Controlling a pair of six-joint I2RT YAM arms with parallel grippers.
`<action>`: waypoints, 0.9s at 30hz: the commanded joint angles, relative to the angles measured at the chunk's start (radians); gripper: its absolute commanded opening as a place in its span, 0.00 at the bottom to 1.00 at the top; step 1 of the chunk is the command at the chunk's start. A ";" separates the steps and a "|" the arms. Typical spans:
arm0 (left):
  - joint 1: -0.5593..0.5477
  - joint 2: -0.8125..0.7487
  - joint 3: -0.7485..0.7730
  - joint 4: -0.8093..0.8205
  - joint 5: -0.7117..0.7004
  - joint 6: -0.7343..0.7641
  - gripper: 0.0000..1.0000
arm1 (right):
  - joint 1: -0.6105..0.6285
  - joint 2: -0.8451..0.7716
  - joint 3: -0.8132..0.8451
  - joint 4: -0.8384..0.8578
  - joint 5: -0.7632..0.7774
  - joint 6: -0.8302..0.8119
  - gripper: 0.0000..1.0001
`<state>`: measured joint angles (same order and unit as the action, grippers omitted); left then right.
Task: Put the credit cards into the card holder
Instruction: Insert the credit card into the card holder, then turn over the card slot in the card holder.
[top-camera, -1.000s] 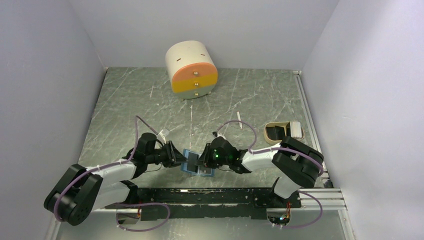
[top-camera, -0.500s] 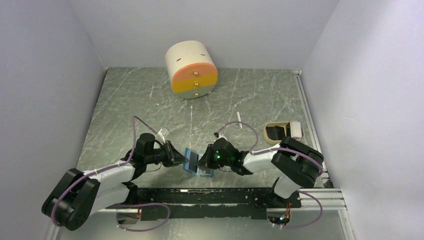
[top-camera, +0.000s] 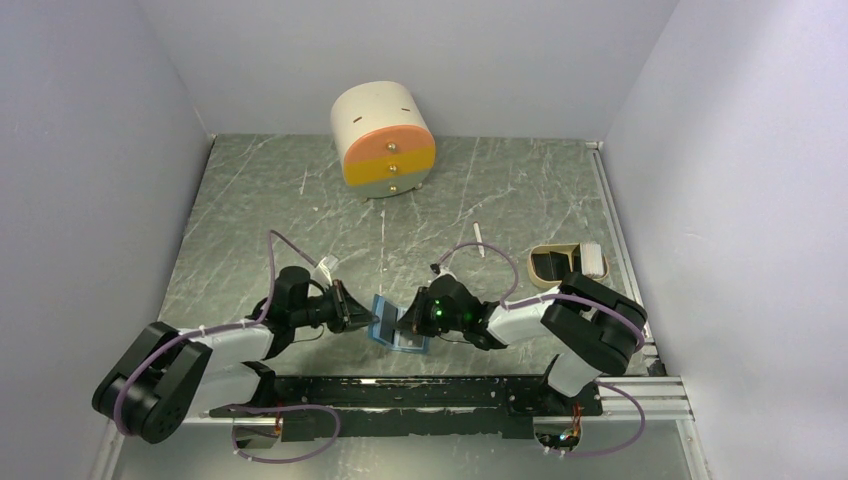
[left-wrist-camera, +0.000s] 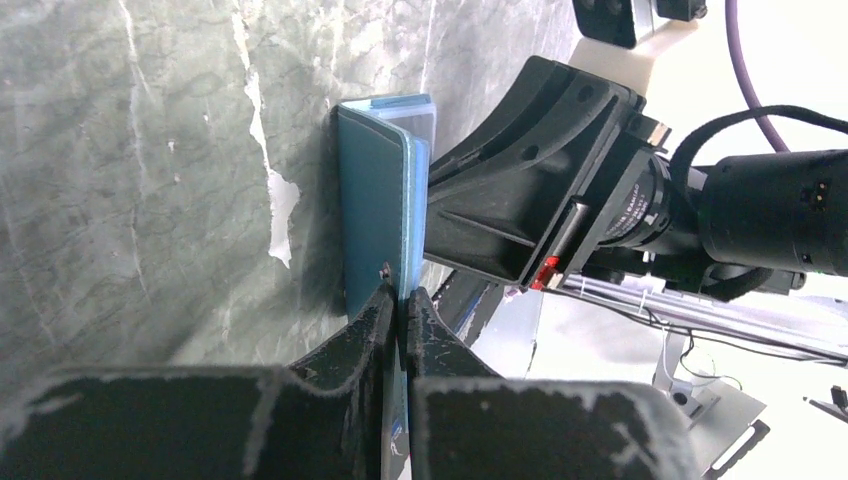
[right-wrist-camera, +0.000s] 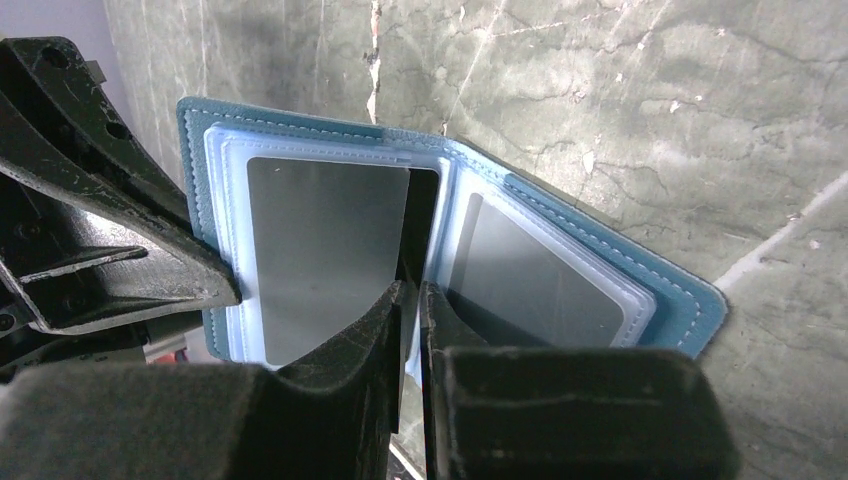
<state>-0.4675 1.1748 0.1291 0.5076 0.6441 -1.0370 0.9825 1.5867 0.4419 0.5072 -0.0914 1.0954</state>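
Note:
The card holder (top-camera: 397, 330) is a teal-blue wallet held open and on edge between my two grippers near the table's front. My left gripper (left-wrist-camera: 400, 300) is shut on the edge of its left cover (left-wrist-camera: 370, 200). In the right wrist view the card holder (right-wrist-camera: 600, 250) shows pale blue pockets, with a grey card (right-wrist-camera: 325, 250) in the left pocket and another (right-wrist-camera: 540, 285) in the right. My right gripper (right-wrist-camera: 412, 292) is nearly shut at the edge of the card in the left pocket, by the fold between the pockets.
A cream drum-shaped drawer unit with an orange front (top-camera: 384, 138) stands at the back. A beige oval tray (top-camera: 567, 264) lies at the right, near the right arm's elbow. A small white stick (top-camera: 479, 238) lies mid-table. A black rail (top-camera: 440, 392) runs along the near edge.
The left arm's elbow has shifted a little and the wallet has moved slightly with it. Both grippers have closed further.

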 joint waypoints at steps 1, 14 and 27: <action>-0.002 0.006 -0.019 0.170 0.084 -0.026 0.09 | -0.012 0.013 -0.028 0.013 0.002 -0.011 0.14; -0.029 0.146 -0.004 0.218 0.089 -0.039 0.09 | -0.019 0.009 -0.038 0.022 -0.010 -0.018 0.15; -0.061 0.135 -0.017 0.287 0.081 -0.059 0.09 | -0.019 0.007 -0.059 0.049 -0.014 -0.012 0.16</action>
<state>-0.5129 1.2846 0.1261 0.6941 0.6918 -1.0752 0.9661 1.5845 0.4049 0.5632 -0.1127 1.0950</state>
